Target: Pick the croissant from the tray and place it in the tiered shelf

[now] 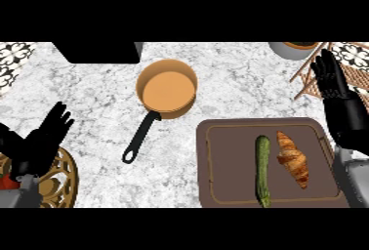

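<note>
A golden-brown croissant (pixel 294 159) lies on the right half of a dark brown tray (pixel 227 166) at the lower right. My right hand (pixel 338 105) is raised just right of the tray, its fingers straight and open, holding nothing. The wooden slats of the tiered shelf (pixel 311 78) show at the upper right, partly behind that hand. Resting open at the lower left edge is my left hand (pixel 43 134), far from the tray.
A green cucumber (pixel 263 170) lies on the tray left of the croissant. An orange pan (pixel 167 87) with a black handle (pixel 140 137) sits mid-counter. A black box (pixel 101 52) is at the top, a grey bowl (pixel 296 50) top right, a brass trivet (pixel 59 180) lower left.
</note>
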You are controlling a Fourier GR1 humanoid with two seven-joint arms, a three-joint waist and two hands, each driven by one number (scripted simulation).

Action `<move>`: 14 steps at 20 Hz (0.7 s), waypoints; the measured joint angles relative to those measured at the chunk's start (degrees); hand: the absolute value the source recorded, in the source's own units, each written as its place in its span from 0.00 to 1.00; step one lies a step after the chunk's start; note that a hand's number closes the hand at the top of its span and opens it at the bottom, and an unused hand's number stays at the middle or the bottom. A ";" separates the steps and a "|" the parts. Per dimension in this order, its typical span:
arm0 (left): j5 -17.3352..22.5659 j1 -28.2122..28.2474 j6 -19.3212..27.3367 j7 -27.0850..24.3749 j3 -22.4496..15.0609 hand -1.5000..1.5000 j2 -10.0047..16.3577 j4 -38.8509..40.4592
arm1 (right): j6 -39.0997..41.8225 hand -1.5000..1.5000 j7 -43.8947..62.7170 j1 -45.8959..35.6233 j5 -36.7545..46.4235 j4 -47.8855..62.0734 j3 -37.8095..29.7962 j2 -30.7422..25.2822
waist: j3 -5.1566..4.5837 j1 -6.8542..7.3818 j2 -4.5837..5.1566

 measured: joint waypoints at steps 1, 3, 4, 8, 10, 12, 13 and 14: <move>-0.30 0.02 -0.02 -0.07 -0.13 0.50 0.03 -0.79 | 1.84 1.00 -0.26 -0.36 -1.40 -0.23 -0.55 -0.53 | 0.24 0.13 0.19; -1.67 -0.82 -0.13 -0.95 -0.85 0.50 0.51 -2.41 | 7.51 1.00 -1.71 -2.00 -5.97 -0.27 -0.93 -0.90 | 0.64 0.62 0.48; -2.36 -1.56 -0.26 -1.54 -1.22 0.50 0.77 -3.25 | 10.82 1.00 -2.53 -2.95 -8.70 -0.21 -1.07 -0.98 | 0.82 0.91 0.61; -5.57 -3.90 -1.00 -3.73 -3.23 0.50 2.03 -6.30 | 19.62 1.00 -3.06 -4.74 -9.03 2.26 0.04 -6.48 | 1.01 1.67 1.14; -6.86 -4.20 -0.96 -4.34 -4.61 0.50 1.65 -7.69 | 24.05 0.00 -2.92 -4.39 -9.39 8.31 -0.49 -9.54 | 1.11 2.08 1.50; -7.99 -4.19 -0.87 -4.60 -5.69 0.50 1.50 -8.87 | 31.08 0.00 -4.49 -3.37 -11.30 12.83 -0.14 -11.58 | 1.20 2.21 1.63; -8.19 -3.94 -1.03 -4.69 -5.76 0.50 1.73 -9.49 | 34.98 0.00 -5.68 -2.97 -11.99 14.59 0.13 -12.84 | 1.22 2.28 1.61; -8.57 -3.41 -0.93 -4.94 -6.13 0.50 1.55 -10.13 | 38.81 0.00 -7.14 -2.60 -12.40 16.22 0.29 -14.25 | 1.22 2.26 1.56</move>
